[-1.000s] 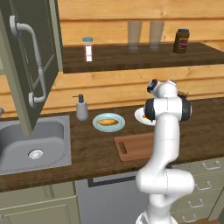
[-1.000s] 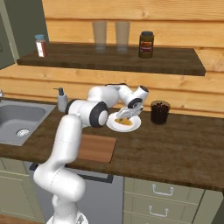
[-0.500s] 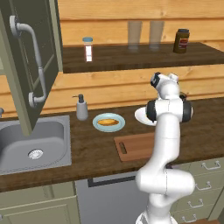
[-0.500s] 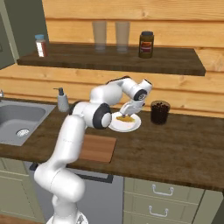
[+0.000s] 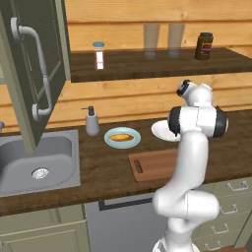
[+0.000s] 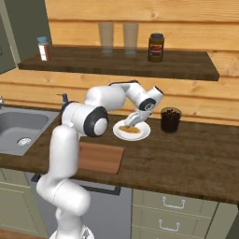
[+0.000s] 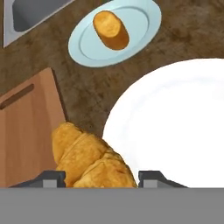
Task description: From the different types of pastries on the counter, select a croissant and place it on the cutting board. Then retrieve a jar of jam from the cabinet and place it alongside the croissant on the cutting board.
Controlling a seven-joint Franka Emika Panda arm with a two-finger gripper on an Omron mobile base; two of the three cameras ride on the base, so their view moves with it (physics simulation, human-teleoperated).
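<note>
Hand view: oval pastry [image 7: 111, 29] on blue plate [image 7: 142, 33]

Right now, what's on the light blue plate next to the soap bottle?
One golden oval pastry lies near the middle of the light blue plate, with bare rim all around it. Whatever part of the plate sits under the pastry is covered, so it can't be seen.

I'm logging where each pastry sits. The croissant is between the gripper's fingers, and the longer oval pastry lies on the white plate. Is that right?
Not quite. The oval pastry lies on the light blue plate, not on the white plate; the hand view shows it. The croissant is indeed between the fingers of the gripper.
</note>
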